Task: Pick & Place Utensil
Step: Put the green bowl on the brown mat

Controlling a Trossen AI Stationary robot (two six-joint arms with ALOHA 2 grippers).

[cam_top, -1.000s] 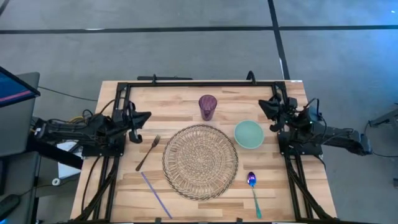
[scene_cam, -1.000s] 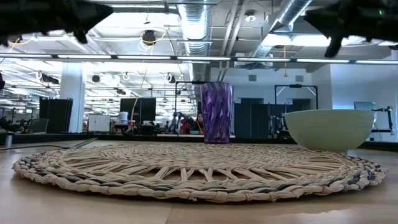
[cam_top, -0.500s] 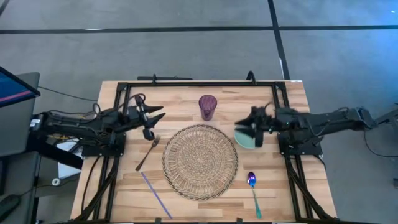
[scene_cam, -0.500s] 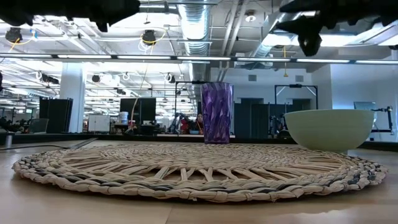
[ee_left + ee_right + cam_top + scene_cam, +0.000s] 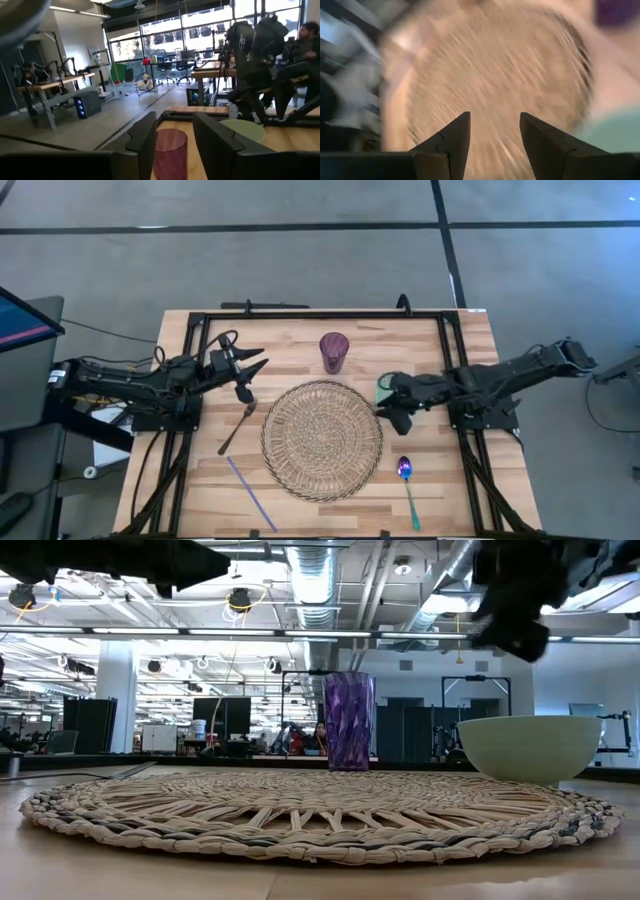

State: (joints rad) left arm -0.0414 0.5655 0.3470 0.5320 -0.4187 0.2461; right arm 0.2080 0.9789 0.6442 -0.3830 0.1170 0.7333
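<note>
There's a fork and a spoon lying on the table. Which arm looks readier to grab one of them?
Probably the right. The left's open pincer hovers high above the silver metal fork beside the round woven placemat. The right pincer, also open, is over the mat's edge, lower and nearer to the blue-handled spoon.

Two dark jointed arms; left tool [image 5: 247, 375], right tool [image 5: 392, 412] black, wedge-shaped fingers.
</note>
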